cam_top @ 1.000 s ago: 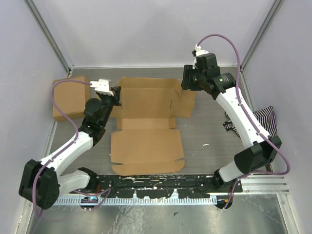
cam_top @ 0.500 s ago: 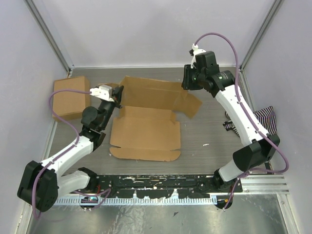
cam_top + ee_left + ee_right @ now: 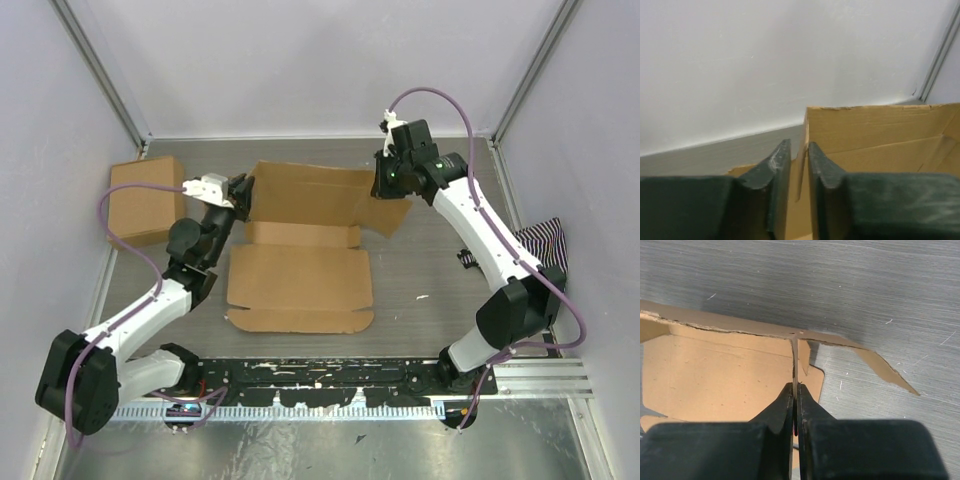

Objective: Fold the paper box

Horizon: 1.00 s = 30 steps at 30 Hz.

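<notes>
Paper box (image 3: 300,275): brown creased sheet, far panel standing up.

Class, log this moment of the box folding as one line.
step: folding sides | left gripper: slightly open around paper box left wall | right gripper: shut on right flap | near panel: flat

Overhead wide; both wrist cams close, sharing paper box (image 3: 300,285).

Matt brown cardboard of the paper box (image 3: 300,275); brushed, finely scratched grey metal of the table (image 3: 430,270)
</notes>
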Available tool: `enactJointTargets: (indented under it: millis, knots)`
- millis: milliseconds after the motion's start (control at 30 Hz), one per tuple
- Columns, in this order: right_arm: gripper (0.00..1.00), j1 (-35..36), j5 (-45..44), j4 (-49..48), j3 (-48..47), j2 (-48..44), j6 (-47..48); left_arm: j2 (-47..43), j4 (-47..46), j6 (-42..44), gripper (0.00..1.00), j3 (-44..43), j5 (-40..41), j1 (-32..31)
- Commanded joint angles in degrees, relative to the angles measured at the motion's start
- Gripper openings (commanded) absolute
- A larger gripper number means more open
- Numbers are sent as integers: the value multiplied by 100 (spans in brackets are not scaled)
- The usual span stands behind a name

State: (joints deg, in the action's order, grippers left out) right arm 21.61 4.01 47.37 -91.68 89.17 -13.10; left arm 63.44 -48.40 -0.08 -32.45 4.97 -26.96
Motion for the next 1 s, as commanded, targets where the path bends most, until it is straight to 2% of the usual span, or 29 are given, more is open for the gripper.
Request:
enactJointTargets:
  millis: [0,133,300,500,667,967]
  knots:
    - [3,40,-263,-625,322,-265,-75,-320,775,-475,32,-243,369,-2]
    - [2,173,-507,-1607,1023,-534,-14,-639,3530,-1115,41,-1196,342,-3]
    - [1,403,-1104,-2349,1515,-557,-190,-678,5210,-1334,42,-1918,608,-7]
    - [1,926,-2060,-3041,2257,-828,-176,-227,6289,-1203,43,-2469,911,-3]
    - [1,1149,-2300,-3576,2993,-1119,-394,407,7222,-1324,40,-3060,898,-2]
    - [1,1384,-2514,-4472,3888,-1799,-246,234,6832,-1433,37,-2750,1090,-3]
